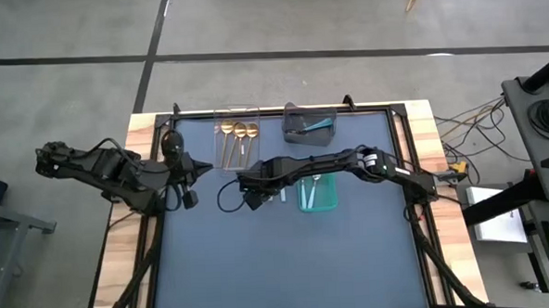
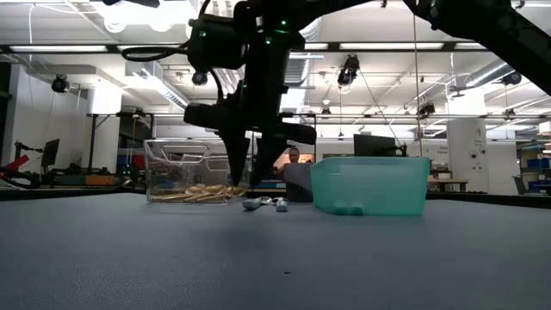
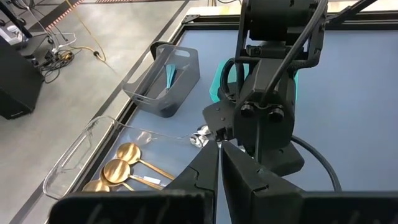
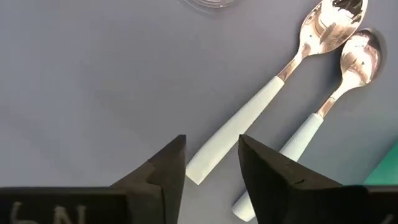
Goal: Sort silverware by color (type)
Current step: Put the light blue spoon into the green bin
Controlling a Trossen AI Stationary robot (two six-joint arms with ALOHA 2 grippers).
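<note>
Pale-blue handles lie side by side on the dark mat: two silver-bowled spoons (image 4: 249, 134), just left of the teal bin (image 1: 318, 195). The right gripper (image 4: 211, 163) hangs over the nearer handle's end, fingers parted and empty. Because the spoons lie so close together, closing could nudge the neighbour or pinch both. Farther back, gold spoons (image 1: 239, 130) rest in the clear bin (image 1: 235, 111) and teal-handled ones in the grey bin (image 1: 296, 111). The left gripper (image 1: 185, 190) waits at the left, pressed shut and empty.

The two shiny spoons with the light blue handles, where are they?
In the high view, the two spoons lie side by side on the table, between the clear bin and teal bin, under the right gripper.
</note>
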